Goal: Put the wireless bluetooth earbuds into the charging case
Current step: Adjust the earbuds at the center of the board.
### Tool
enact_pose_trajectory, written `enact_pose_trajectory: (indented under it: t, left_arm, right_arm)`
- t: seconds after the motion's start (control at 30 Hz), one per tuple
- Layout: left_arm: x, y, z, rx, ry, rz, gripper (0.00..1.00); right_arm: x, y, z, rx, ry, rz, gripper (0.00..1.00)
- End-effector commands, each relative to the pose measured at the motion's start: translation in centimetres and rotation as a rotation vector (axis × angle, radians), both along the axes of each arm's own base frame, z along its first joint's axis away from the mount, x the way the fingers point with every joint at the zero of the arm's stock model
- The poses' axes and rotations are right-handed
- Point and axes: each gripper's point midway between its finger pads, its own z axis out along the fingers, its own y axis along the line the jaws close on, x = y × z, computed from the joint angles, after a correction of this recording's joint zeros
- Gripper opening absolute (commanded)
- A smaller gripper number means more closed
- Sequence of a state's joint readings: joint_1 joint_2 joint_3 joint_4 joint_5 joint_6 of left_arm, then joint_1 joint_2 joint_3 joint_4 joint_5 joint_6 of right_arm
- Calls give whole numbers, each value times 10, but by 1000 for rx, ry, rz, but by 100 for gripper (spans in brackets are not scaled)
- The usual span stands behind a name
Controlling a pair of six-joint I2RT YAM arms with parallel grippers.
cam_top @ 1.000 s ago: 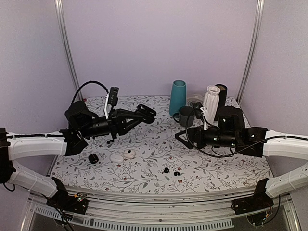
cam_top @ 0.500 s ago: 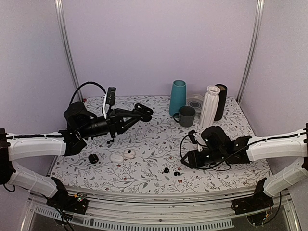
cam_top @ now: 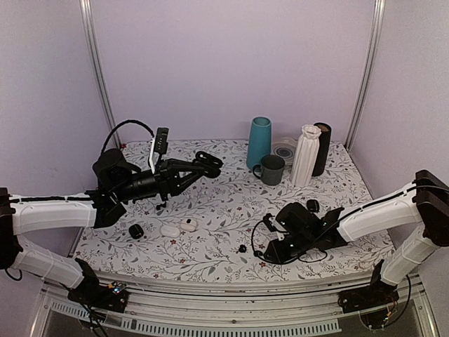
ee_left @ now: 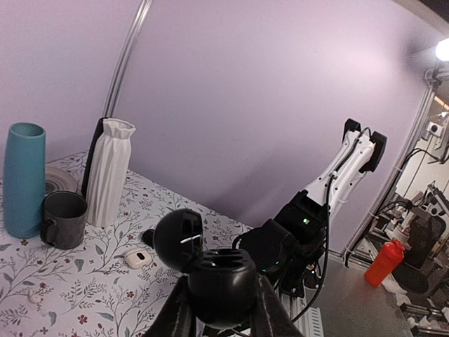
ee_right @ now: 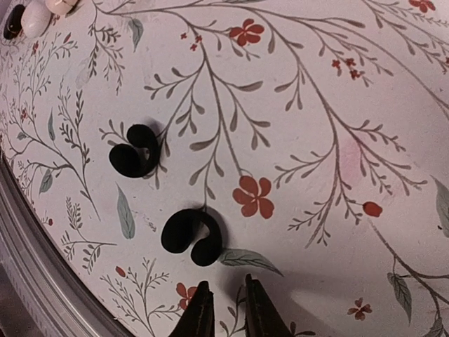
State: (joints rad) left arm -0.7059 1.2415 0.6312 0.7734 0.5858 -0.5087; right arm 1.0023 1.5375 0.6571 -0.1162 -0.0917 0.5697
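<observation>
- Down close to the floral-printed tabletop, the right gripper has its jaws drawn narrow, almost together, with nothing between them.
- Just beside its fingertips lies one of the two tiny glossy black earbuds. The other lies near it but apart, and both sit close to the table's near edge.
- The left gripper hangs above the table's left side, clamped on the round black charging case, whose lid stands open.
- Two white pebble-shaped cases and a small black round object lie beneath that arm.
- At the back stand a teal vase, a grey mug and a white ribbed vase.
</observation>
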Motion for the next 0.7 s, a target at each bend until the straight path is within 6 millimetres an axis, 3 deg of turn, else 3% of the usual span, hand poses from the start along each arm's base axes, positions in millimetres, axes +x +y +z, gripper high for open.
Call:
enact_pose_trajectory:
  t: [0.0,0.23,0.5,0.67]
  left_arm:
    - [0,6,9,-29,-23,9,0]
    - [1,6,9,-31,-22,8,0]
    - [-2,8,10,-30,-21,8,0]
    - [-3,12,12,-30,-26,18,0]
  right_arm:
    - [-10,12,-4,28,31,26,13]
    - [-12,20,-10,22,56,31,10]
    - [16,18,-21,-82,55,-46,7]
    - [36,20,-17,-109,37,-67,6]
